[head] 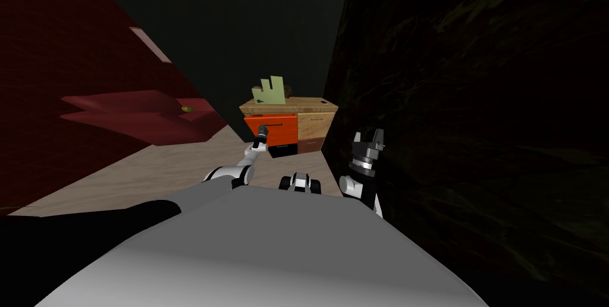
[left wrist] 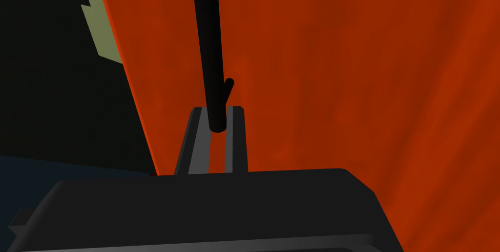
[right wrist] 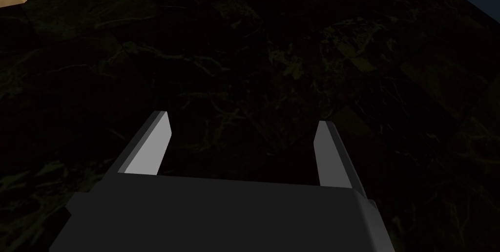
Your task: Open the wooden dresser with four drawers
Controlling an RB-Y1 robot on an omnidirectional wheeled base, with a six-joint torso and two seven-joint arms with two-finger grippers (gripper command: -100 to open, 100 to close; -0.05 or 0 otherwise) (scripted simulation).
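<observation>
well, at the dresser's (head: 309, 107) left half, the left gripper (left wrist: 217, 112) has its two fingers together, clamped on the one black bar handle (left wrist: 209, 44) of the orange drawer front (head: 281, 129). one pale wooden front (head: 313, 124) sits just right of that, one brown front (head: 310, 144) under it, one green shape (head: 267, 94) on the dresser's top. right of the dresser, the right gripper (head: 367, 140) hangs by a dark wall (head: 476, 113), its two fingers apart.

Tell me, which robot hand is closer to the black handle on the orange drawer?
Left. The left gripper is shut on the black handle of the orange drawer. The right gripper hangs open, apart from the dresser, beside the dark wall.
</observation>
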